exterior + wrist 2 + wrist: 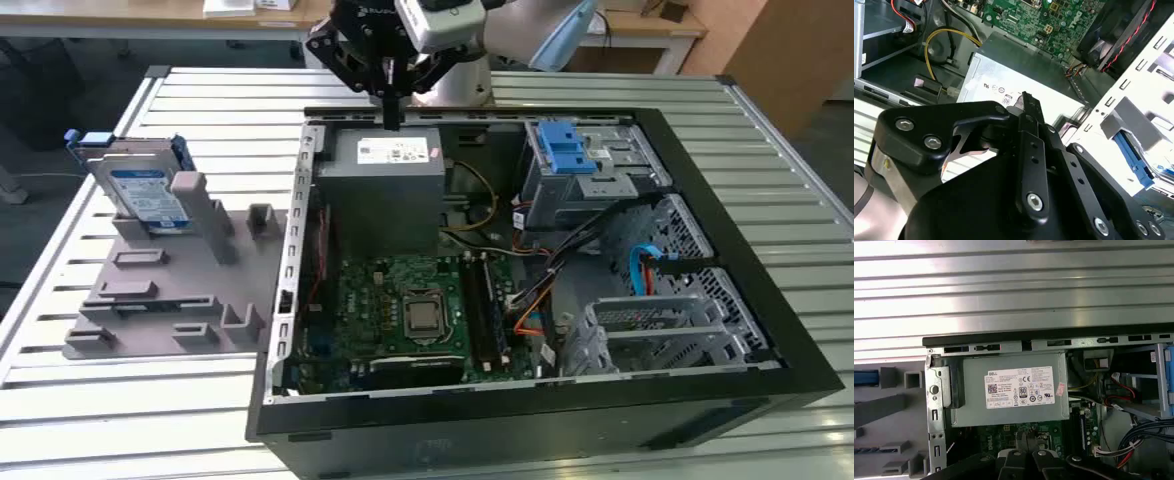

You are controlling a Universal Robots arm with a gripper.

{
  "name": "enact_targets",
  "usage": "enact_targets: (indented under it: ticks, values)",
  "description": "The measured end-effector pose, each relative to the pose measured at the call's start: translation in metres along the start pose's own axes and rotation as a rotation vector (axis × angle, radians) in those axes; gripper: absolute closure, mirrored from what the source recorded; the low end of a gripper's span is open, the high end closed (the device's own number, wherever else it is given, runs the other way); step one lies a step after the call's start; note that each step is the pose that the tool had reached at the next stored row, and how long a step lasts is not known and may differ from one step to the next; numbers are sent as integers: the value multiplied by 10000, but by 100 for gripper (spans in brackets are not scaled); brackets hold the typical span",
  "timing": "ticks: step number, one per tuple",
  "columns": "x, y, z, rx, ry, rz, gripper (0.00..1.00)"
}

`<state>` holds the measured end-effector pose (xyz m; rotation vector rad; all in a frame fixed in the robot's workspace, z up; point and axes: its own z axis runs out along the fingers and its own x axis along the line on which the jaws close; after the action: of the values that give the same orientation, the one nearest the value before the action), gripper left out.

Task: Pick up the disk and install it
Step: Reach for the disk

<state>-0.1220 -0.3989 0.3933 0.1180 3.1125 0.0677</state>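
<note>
The gripper (391,118), fingers pressed together and empty, hangs over the far edge of the grey power-supply box (387,180) in the open computer case (747,300), while the disk (144,192) stands upright in a grey fixture (160,300) on the bench (120,420), well apart at the exterior view's left.

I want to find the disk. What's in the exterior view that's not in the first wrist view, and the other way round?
Exterior view: the whole disk, standing in a grey holder beside the case. First wrist view: slots in the case's back rim. Both: the gripper, hanging over the grey box, the holder and the green board.
</note>
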Motion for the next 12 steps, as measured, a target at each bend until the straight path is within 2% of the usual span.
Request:
enact_targets:
  ticks: [8, 12]
  values:
    - [0, 0, 0, 1, 0, -1, 89]
    - [21, -2, -1, 0, 0, 1, 89]
